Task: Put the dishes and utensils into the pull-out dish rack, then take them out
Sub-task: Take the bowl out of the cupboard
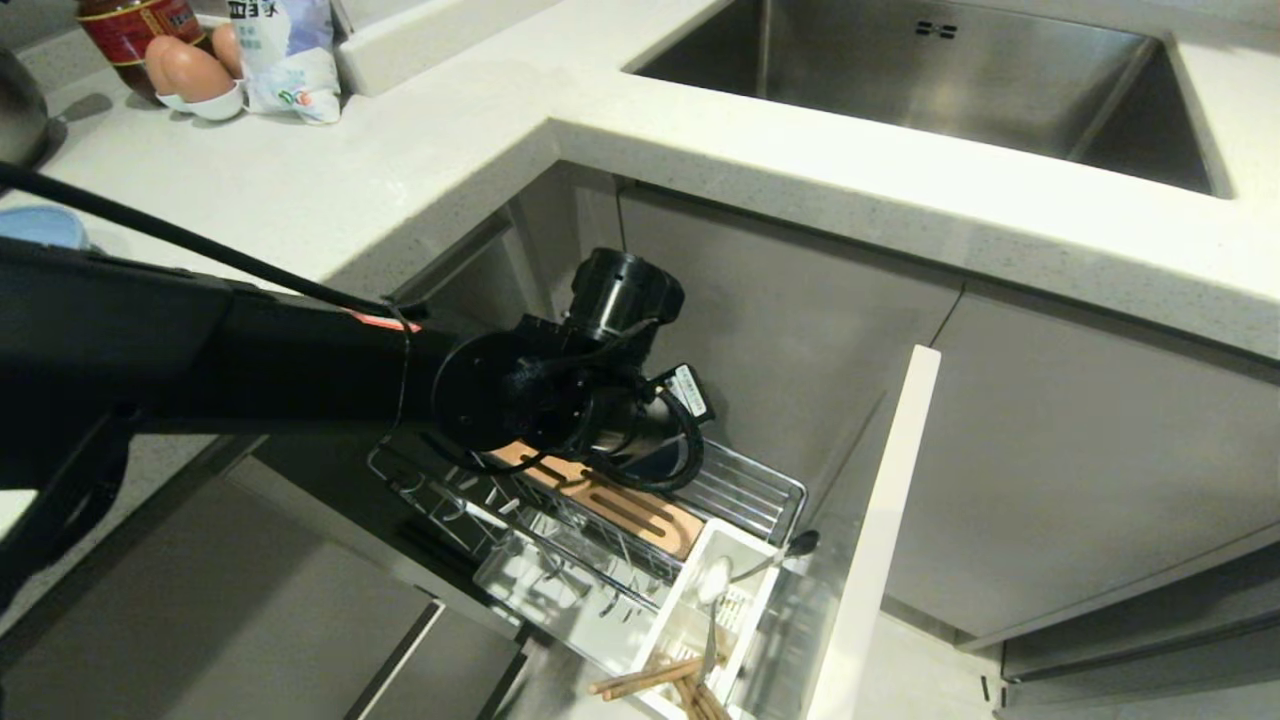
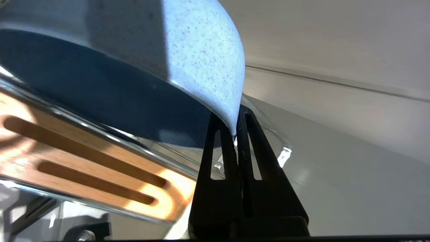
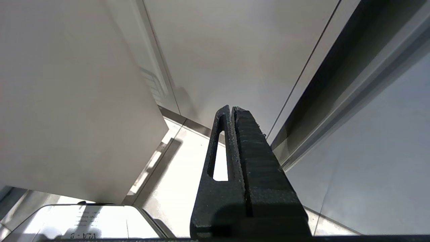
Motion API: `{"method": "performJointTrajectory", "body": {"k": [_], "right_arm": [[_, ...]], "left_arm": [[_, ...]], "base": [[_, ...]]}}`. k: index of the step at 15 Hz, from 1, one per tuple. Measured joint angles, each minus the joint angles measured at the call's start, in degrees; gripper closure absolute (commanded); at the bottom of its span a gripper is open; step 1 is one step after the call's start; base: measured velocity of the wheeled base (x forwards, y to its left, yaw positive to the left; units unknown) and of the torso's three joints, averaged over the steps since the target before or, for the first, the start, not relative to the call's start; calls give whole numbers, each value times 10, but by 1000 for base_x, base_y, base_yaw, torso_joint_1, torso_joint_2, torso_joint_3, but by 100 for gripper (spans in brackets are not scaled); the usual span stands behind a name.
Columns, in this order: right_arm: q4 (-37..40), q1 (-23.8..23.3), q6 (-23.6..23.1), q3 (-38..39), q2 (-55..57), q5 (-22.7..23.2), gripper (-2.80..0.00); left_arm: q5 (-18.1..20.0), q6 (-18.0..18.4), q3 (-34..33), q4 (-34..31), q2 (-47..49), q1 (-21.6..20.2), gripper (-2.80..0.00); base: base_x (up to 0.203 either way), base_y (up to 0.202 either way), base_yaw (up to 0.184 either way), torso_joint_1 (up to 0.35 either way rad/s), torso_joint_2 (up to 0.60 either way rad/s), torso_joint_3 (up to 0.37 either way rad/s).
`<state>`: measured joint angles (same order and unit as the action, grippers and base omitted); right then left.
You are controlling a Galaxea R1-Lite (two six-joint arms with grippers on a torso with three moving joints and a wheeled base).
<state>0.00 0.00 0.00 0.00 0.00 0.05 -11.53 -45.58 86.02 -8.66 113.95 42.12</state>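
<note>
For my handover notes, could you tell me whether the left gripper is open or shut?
Shut: in the left wrist view the left gripper has its black fingers pinched on the pale blue bowl rim.

Your left arm (image 1: 200, 350) is matte black, with looped black cables, a white label and an orange-red mark. Gripper fingers (image 2: 218, 158) are black and slotted.

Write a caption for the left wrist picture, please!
Left tool pinching the rim of a pale blue speckled bowl above the slotted wooden strip.
</note>
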Motion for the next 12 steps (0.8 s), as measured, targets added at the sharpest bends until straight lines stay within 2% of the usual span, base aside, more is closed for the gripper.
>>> {"method": "performJointTrajectory", "body": {"k": [7,10,12], "right_arm": [[0,0,0,0,0,0,0],[0,0,0,0,0,0,0],[0,0,0,0,0,0,0]], "left_arm": [[-13,0,18,-3,-55,42,0],[-48,4,19,-13,-117,70,0],[-84,17,36,-46,-173,94,0]], "base": [[0,0,0,0,0,0],[0,0,0,0,0,0],[0,0,0,0,0,0]]}}
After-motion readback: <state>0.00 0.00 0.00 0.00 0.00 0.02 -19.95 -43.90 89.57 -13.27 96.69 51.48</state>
